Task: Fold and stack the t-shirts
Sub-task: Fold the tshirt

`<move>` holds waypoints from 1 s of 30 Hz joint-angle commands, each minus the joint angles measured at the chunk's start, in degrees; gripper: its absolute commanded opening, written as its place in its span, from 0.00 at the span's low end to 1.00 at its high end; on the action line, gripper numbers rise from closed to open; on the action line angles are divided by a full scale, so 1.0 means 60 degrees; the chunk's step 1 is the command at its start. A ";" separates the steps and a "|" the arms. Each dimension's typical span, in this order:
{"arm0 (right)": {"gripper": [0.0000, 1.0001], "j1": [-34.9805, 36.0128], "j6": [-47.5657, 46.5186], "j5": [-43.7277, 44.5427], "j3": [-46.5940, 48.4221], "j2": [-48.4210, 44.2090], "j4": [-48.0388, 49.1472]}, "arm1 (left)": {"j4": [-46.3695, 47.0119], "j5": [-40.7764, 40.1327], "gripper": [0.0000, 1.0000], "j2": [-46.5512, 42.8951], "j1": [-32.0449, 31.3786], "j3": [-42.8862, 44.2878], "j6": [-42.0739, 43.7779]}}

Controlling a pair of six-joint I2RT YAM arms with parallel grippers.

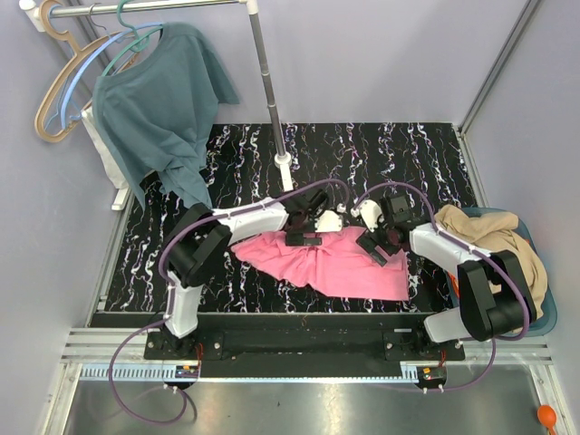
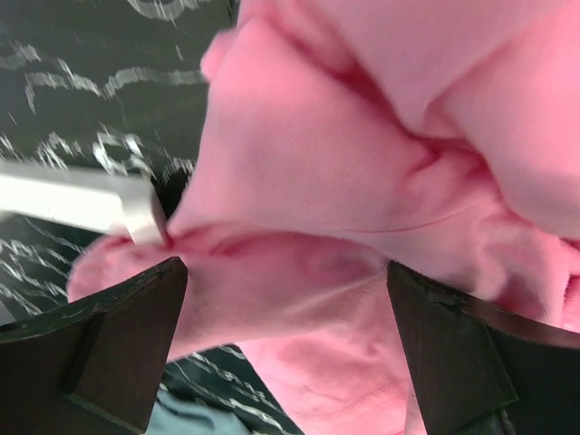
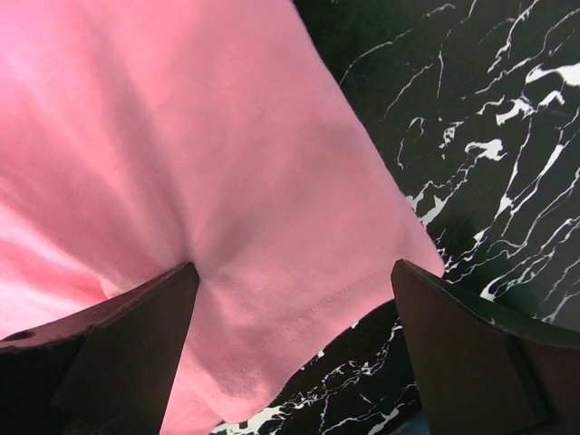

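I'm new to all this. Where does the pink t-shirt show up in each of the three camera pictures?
Top external: the pink t-shirt lies crumpled on the table, near the middle, between the two arms.
Left wrist: the shirt fills the centre and right, bunched in folds.
Right wrist: the shirt covers the left and centre, smoother, one corner pointing right.
Shared landmark: the black, white-veined table, beside the shirt in all three.
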 commanded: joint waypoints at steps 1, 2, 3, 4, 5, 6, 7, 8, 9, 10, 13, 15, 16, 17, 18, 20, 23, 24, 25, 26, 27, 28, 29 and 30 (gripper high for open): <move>1.00 0.0427 -0.0423 -0.0066 -0.1053 0.0587 -0.0867 | 0.0905 0.0903 0.99 0.0691 -0.0127 0.0741 0.0433; 1.00 0.0529 -0.0453 -0.0066 -0.1083 0.0587 -0.0867 | 0.1066 0.0816 0.99 0.0764 -0.0127 0.0872 0.0507; 1.00 0.0588 -0.0511 -0.0052 -0.1126 0.0587 -0.0896 | 0.1314 0.0829 0.99 0.0823 -0.0098 0.0946 0.0580; 1.00 0.0646 -0.0555 -0.0066 -0.1156 0.0602 -0.0940 | 0.1403 0.0858 0.99 0.0882 -0.0083 0.1034 0.0639; 1.00 0.0690 -0.0584 -0.0066 -0.1200 0.0616 -0.0955 | 0.1491 0.0902 0.99 0.0998 -0.0083 0.1238 0.0755; 1.00 0.0778 -0.0657 -0.0066 -0.1229 0.0602 -0.0955 | 0.1637 0.0903 0.99 0.1072 -0.0054 0.1356 0.0844; 1.00 0.0837 -0.0687 -0.0066 -0.1258 0.0602 -0.0984 | 0.1755 0.0888 0.99 0.1174 0.0004 0.1473 0.0859; 1.00 0.0881 -0.0731 -0.0081 -0.1288 0.0587 -0.1014 | 0.1814 0.0946 0.99 0.1378 0.0048 0.1779 0.0961; 1.00 0.0968 -0.0804 -0.0095 -0.1361 0.0544 -0.1043 | 0.1916 0.0961 0.99 0.1496 0.0107 0.1927 0.0976; 1.00 0.1013 -0.0848 -0.0096 -0.1405 0.0514 -0.1058 | 0.1975 0.1019 0.99 0.1599 0.0151 0.2088 0.0991; 1.00 0.1130 -0.0994 -0.0110 -0.1595 0.0339 -0.1160 | 0.2078 0.1283 0.99 0.2053 0.0385 0.2864 0.1035; 1.00 0.1203 -0.1068 -0.0169 -0.1654 0.0193 -0.1277 | 0.2063 0.1342 0.99 0.2463 0.0459 0.3552 0.1181; 1.00 0.1218 -0.1097 -0.0227 -0.1640 0.0148 -0.1336 | 0.2063 0.1342 0.99 0.2595 0.0488 0.3786 0.1239; 1.00 0.1262 -0.1141 -0.0242 -0.1640 0.0104 -0.1380 | 0.2078 0.1342 0.99 0.2901 0.0503 0.4238 0.1399; 1.00 0.1277 -0.1199 -0.0242 -0.1567 0.0046 -0.1554 | 0.2107 0.1342 0.99 0.3034 0.0503 0.4475 0.1503; 1.00 0.1422 -0.1229 -0.0651 -0.1493 -0.0028 -0.1745 | 0.2326 0.1342 0.99 0.3443 0.0517 0.5030 0.1780; 1.00 0.1642 -0.1229 -0.0740 -0.1464 -0.0232 -0.1966 | 0.2649 0.1560 0.99 0.3956 0.0547 0.5867 0.1870; 1.00 0.1715 -0.1273 -0.0711 -0.1493 -0.0291 -0.1981 | 0.2823 0.1591 0.99 0.4074 0.0561 0.6057 0.1870; 1.00 0.1745 -0.1273 -0.0682 -0.1479 -0.0277 -0.1966 | 0.2898 0.1649 0.99 0.4351 0.0576 0.6422 0.1870; 1.00 0.1789 -0.1273 -0.0667 -0.1478 -0.0248 -0.1981 | 0.2971 0.1664 0.99 0.4499 0.0576 0.6599 0.2000; 1.00 0.1847 -0.1273 -0.0638 -0.1435 -0.0204 -0.1995 | 0.3218 0.1635 0.99 0.4645 0.0591 0.6746 0.2103; 1.00 0.1848 -0.1288 -0.0609 -0.1406 -0.0175 -0.1995 | 0.3322 0.1606 0.99 0.4937 0.0591 0.7038 0.2191; 1.00 0.1877 -0.1302 -0.0594 -0.1405 -0.0160 -0.2010 | 0.3367 0.1635 0.99 0.5056 0.0591 0.7171 0.2395; 1.00 0.1906 -0.1317 -0.0594 -0.1405 -0.0174 -0.2025 | 0.3498 0.1664 0.99 0.5187 0.0576 0.7289 0.2484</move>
